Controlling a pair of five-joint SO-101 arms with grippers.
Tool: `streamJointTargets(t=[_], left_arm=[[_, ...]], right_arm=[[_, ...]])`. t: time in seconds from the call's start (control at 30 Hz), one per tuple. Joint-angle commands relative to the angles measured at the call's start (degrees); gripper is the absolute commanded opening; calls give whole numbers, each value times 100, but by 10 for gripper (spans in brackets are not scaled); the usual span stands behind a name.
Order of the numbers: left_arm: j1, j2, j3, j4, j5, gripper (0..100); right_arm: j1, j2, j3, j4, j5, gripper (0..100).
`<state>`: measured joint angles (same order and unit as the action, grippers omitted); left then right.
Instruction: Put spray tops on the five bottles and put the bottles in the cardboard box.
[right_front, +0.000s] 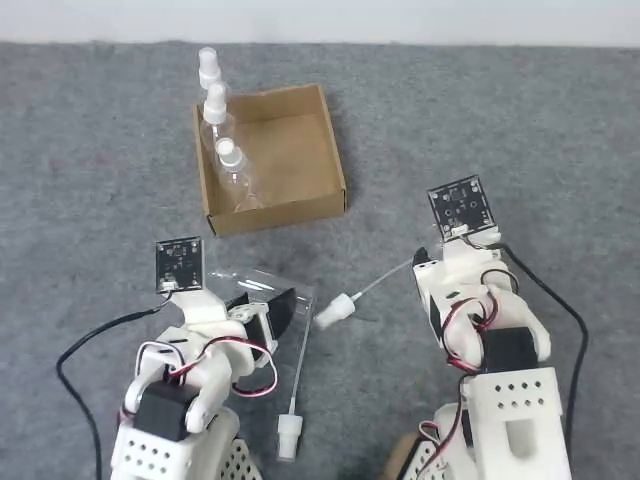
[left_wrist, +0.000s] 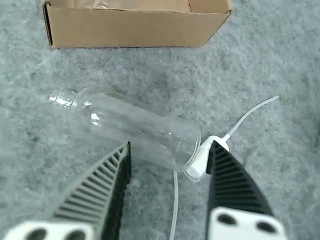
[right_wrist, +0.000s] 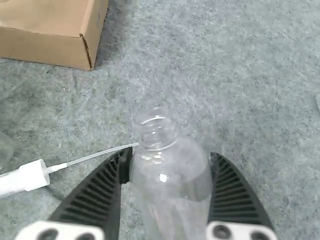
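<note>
Bottles with tops, three, lie in the box. In front of it the left gripper hangs wide over a lying bottle, a top beside. The right gripper grips a bare bottle; I think that top goes on it next, straight into the neck.

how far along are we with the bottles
Done: three capped bottles are in the cardboard box, along one wall. In hand: the right jaws grip an uncapped bottle; the left jaws stand open over a second uncapped bottle lying on its side. Left: both loose spray tops need fitting, then those two bottles go in the box.
</note>
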<state>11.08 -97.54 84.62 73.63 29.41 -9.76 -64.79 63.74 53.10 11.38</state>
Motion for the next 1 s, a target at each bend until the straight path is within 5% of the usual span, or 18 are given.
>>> streamJointTargets(t=[0.0,0.53,0.97], left_arm=[[44,-9,-171,9,-79,221],[53,3666,-1376,-299,-492,218],[1644,5732,-1675,-905,-229,217]], right_arm=[[48,-92,-70,-136,-62,122],[48,-92,-70,-136,-62,122],[48,-92,-70,-136,-53,122]])
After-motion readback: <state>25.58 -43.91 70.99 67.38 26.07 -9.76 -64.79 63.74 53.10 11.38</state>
